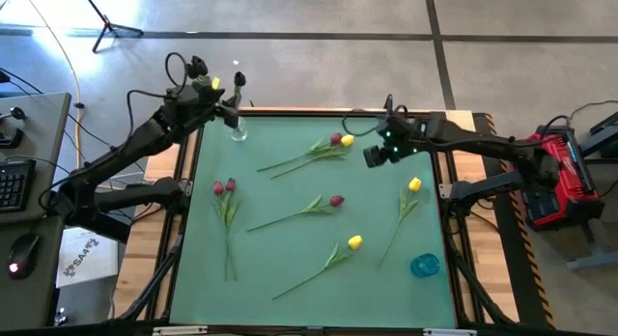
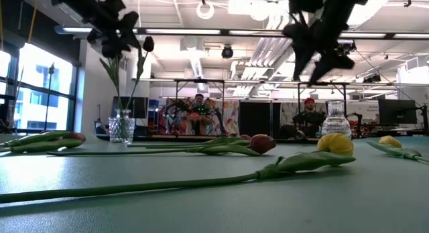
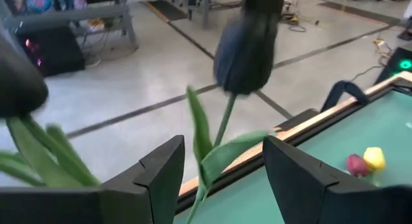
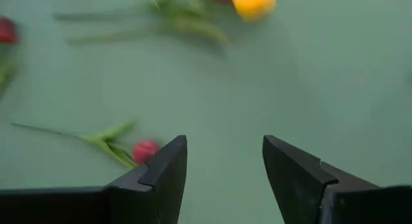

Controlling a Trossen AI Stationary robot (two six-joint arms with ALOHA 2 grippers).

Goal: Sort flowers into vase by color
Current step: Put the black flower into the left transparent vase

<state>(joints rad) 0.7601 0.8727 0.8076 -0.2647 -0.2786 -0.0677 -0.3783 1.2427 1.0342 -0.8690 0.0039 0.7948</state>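
Left gripper (image 3: pixel 222 179): we see its fingers spread apart, a black tulip (image 3: pixel 244 47) between them, untouched.
Right gripper (image 4: pixel 224 169): fingers apart, empty, above the mat (image 1: pixel 290 278).
Black tulip: upright, head up.
Clear vase (image 1: pixel 238 133): at the mat's far left corner, holding black tulips.
Blue vase (image 1: pixel 424 266): near right corner.
Flowers on the mat: red (image 1: pixel 336 201) and yellow (image 1: pixel 354 242) tulips lying flat.

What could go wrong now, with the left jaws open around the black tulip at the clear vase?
1. The left gripper has its jaws open with the black tulip stem between them; pulling back sideways might drag the flower out or tip the clear vase, which stands near the table edge.
2. A red tulip and a yellow tulip lie with heads touching below the right gripper; one grasp could catch both.
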